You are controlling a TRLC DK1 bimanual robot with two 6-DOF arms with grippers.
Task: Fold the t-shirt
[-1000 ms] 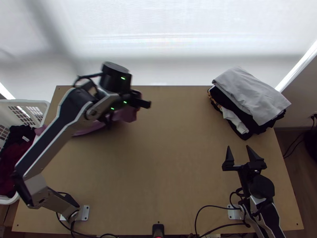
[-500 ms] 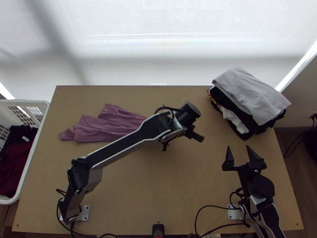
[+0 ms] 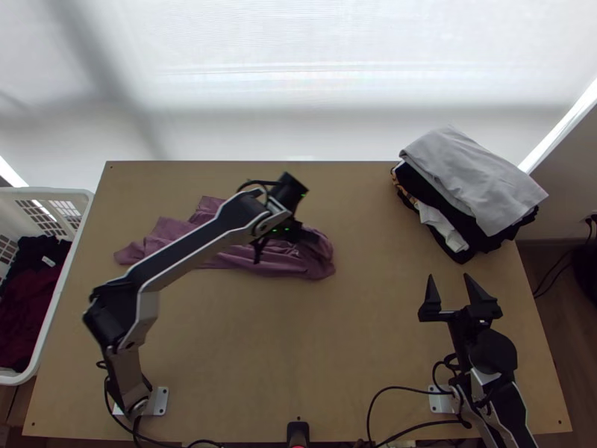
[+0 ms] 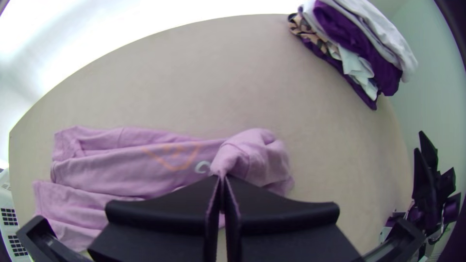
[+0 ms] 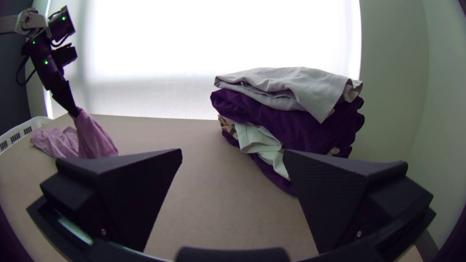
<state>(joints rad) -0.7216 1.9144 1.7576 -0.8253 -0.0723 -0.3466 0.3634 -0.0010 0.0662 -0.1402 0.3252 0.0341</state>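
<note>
My left gripper (image 3: pixel 287 235) is over the right part of the pink-purple t-shirt (image 3: pixel 317 261) in the top view. In the left wrist view, the left gripper (image 4: pixel 222 178) is shut on a raised pinch of the t-shirt (image 4: pixel 116 165), whose cloth bunches at the fingertips while the rest lies in long loose folds on the table. The right wrist view shows the held cloth (image 5: pixel 92 136) lifted off the table in a peak. Near the table's right front, my right gripper (image 3: pixel 449 287) stands open, nothing between its fingers; in its wrist view the right gripper (image 5: pixel 233 157) is spread wide.
A pile of folded clothes (image 3: pixel 477 187), light grey on top, lies at the table's back right. At the left edge stands a white basket (image 3: pixel 63 299) with dark red and black cloth (image 3: pixel 30 299). Cables (image 3: pixel 403 390) run along the front edge.
The left arm first swung right from the back left, then came partway back left. The t-shirt's right end now bunches under its gripper. The right arm has kept still.
</note>
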